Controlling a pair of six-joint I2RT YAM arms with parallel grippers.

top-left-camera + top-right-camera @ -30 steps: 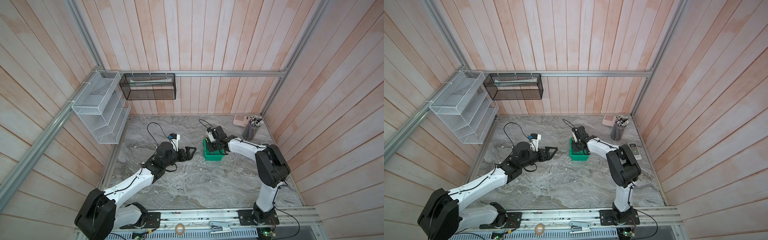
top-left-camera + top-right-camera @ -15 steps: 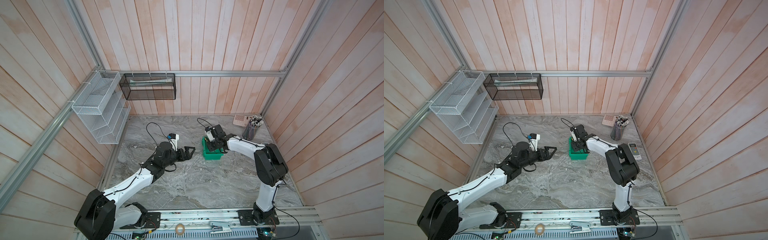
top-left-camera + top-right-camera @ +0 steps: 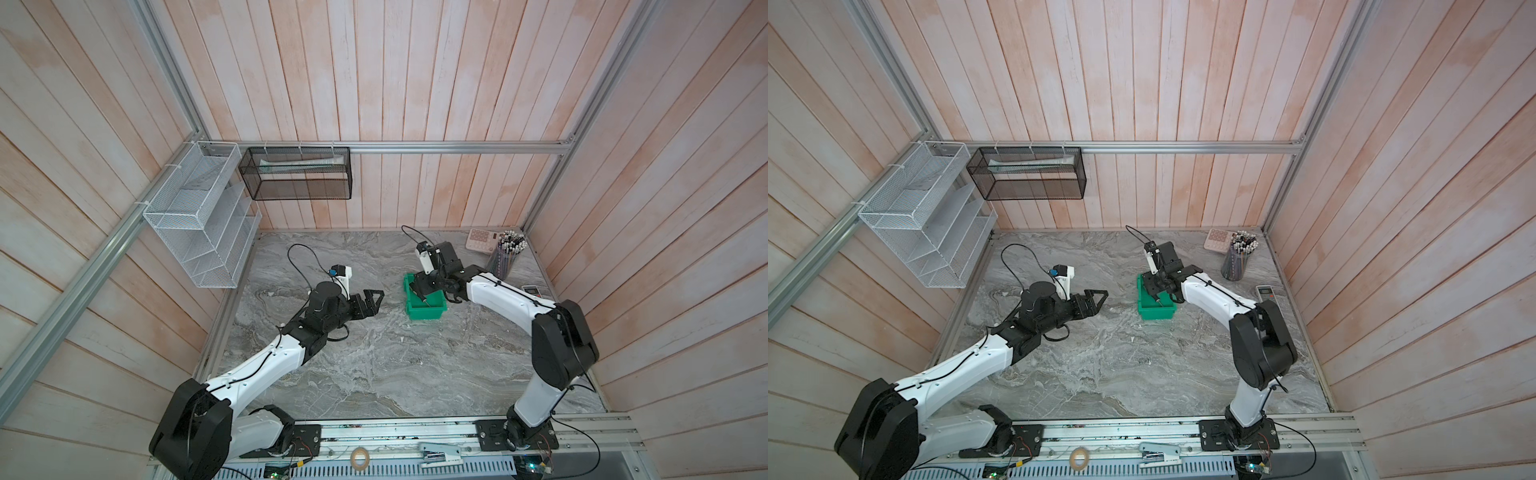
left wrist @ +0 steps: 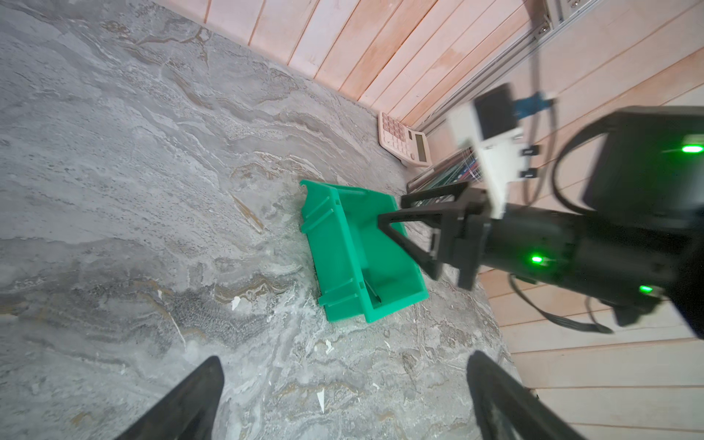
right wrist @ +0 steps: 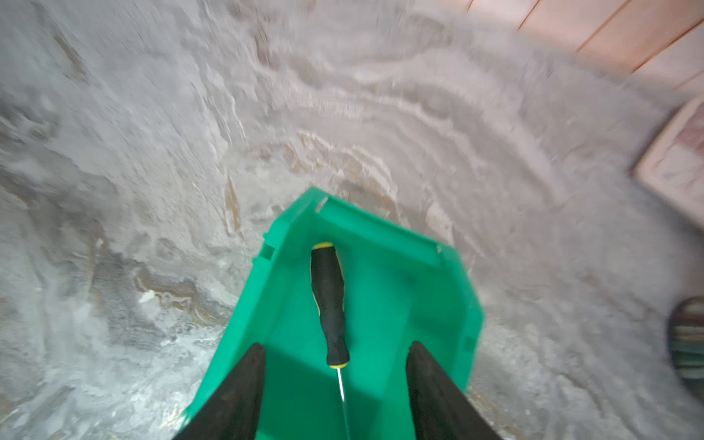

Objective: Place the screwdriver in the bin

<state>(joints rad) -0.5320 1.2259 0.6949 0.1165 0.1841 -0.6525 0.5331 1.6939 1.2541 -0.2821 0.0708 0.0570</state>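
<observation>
While the screwdriver (image 5: 329, 304) lies flat on the floor of the green bin (image 5: 384, 226), black handle and thin shaft running lengthwise along the bin, the right gripper (image 5: 337, 346) hangs over the bin with its jaws spread, one on either side of the tool and neither touching it; the left gripper (image 3: 373, 301) sits well apart from the bin, jaws wide, holding nothing, pointed toward the bin; a pink calculator (image 3: 481, 240) and a cup of pencils (image 3: 505, 259) stand beyond the bin
</observation>
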